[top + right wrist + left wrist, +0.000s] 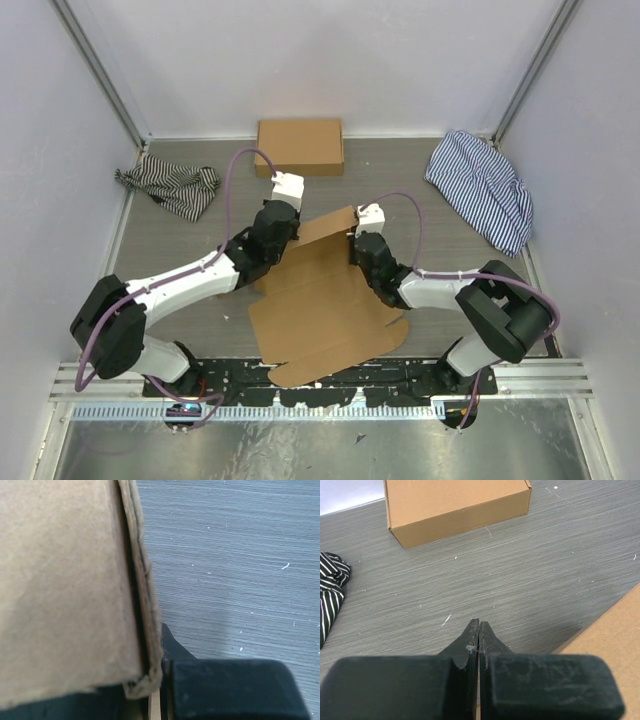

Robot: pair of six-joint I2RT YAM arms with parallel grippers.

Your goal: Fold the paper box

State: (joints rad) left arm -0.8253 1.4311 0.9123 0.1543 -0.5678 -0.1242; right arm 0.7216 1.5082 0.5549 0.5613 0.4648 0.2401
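Observation:
The paper box (322, 312) lies flat in the middle of the table, a brown die-cut sheet with one far flap (325, 228) raised between the two grippers. My right gripper (358, 228) is shut on the right edge of that flap; up close the cardboard (65, 580) fills the left of the right wrist view and hides the left finger, with the right finger (172, 647) pressed against it. My left gripper (285, 207) sits at the flap's left end with its jaws (479, 627) shut tip to tip over the table. A corner of the cardboard (612, 630) shows to its right.
A neat closed brown box (300, 146) (455, 505) stands at the back middle, also ahead of the left gripper. A dark striped cloth (170, 187) lies at the back left and a blue striped cloth (482, 190) at the back right. Walls enclose three sides.

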